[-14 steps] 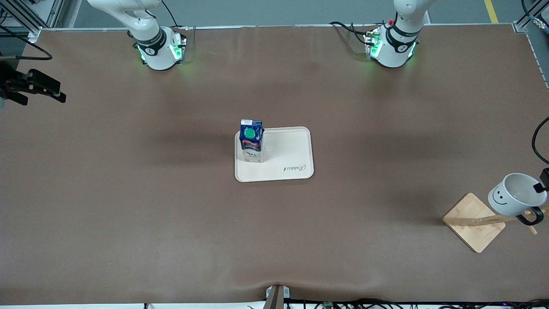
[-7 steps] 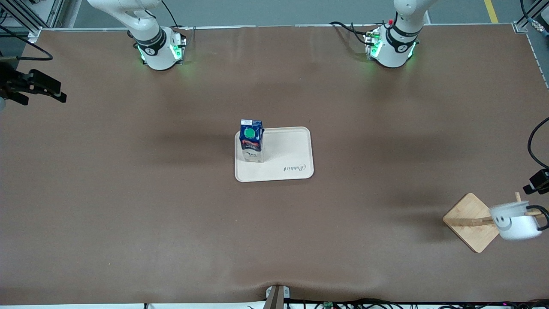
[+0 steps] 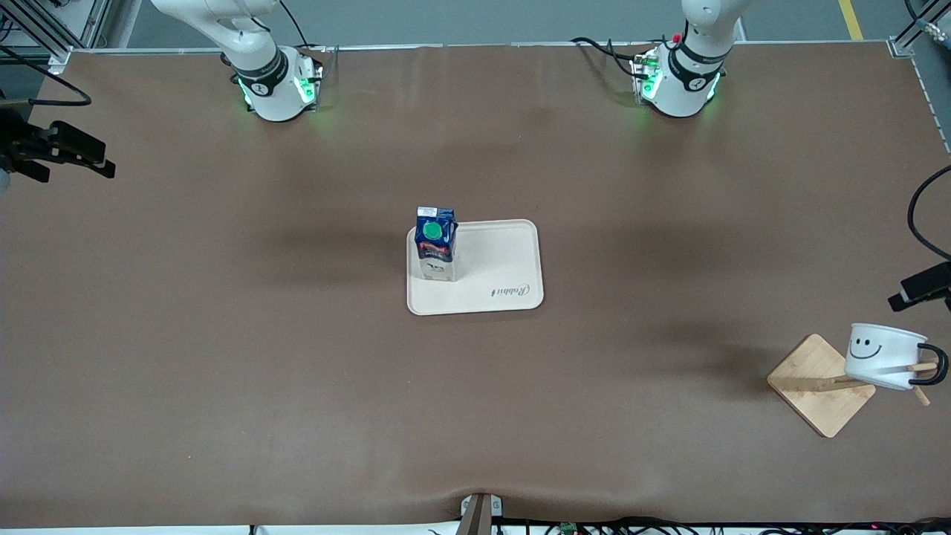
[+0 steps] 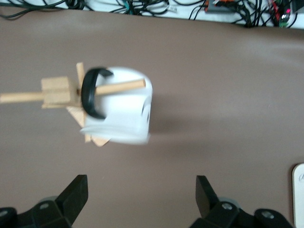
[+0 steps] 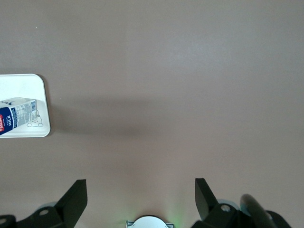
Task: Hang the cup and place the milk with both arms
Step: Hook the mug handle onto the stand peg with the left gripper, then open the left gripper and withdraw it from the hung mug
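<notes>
The cup (image 3: 883, 356), white with a smiley face, hangs by its black handle (image 4: 92, 93) on the wooden peg (image 4: 121, 87) of a stand near the left arm's end of the table. My left gripper (image 4: 141, 198) is open and empty, up in the air beside the cup and clear of it. The milk (image 3: 435, 244) stands upright on the cream tray (image 3: 501, 256) in the middle of the table. At the right arm's end of the table my right gripper (image 5: 140, 195) waits open with nothing in it.
The stand's square wooden base (image 3: 819, 386) rests on the brown table mat. A black cable (image 3: 918, 215) loops at the table edge by the left gripper. Both arm bases (image 3: 276, 89) sit along the table edge farthest from the front camera.
My left gripper opened and let go of the cup, then drew back from it. The cup dropped and swung to hang on the peg by its handle. The right arm has not moved.
</notes>
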Controlling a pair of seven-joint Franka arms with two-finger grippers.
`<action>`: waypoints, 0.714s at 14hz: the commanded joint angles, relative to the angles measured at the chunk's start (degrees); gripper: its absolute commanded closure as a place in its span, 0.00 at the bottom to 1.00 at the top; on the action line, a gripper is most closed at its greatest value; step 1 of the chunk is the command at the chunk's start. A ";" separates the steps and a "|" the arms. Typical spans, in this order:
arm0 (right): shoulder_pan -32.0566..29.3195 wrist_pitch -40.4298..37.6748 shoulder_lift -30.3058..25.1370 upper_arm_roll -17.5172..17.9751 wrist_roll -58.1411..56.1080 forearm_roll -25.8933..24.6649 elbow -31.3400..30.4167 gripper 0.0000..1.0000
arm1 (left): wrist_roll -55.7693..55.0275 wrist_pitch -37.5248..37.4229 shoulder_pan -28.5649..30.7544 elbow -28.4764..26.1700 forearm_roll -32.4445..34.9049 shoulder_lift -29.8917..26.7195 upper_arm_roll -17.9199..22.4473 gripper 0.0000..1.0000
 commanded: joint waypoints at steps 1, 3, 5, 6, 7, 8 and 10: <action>-0.14 -0.42 -0.02 -0.07 0.44 -0.26 0.16 0.00 | -5.40 -5.66 0.22 -0.65 3.98 -4.61 -2.78 0.00; 0.04 -0.33 0.06 -0.07 0.44 -0.18 0.25 0.00 | -8.24 -8.74 0.31 -0.56 5.40 -6.02 -4.55 0.00; -0.13 -0.24 0.59 0.01 0.36 -0.09 0.34 0.00 | -8.42 -10.85 0.40 -0.65 5.40 -7.17 -4.56 0.00; 0.04 -0.42 1.37 -0.07 0.27 -0.09 0.25 0.00 | -8.33 -11.91 0.48 -0.65 5.40 -7.87 -4.29 0.00; 0.30 -0.33 3.47 -0.07 -0.08 -0.17 0.25 0.00 | -8.33 -12.62 0.57 -0.65 5.40 -8.13 -4.29 0.00; 0.65 -0.68 7.58 0.01 0.26 -0.17 0.34 0.00 | -8.25 -13.32 0.57 -0.39 5.40 -8.49 -4.38 0.00; 0.39 -1.38 9.82 0.01 -0.35 -0.70 0.34 0.00 | -9.81 -13.76 0.57 -0.48 5.31 -10.41 -4.64 0.00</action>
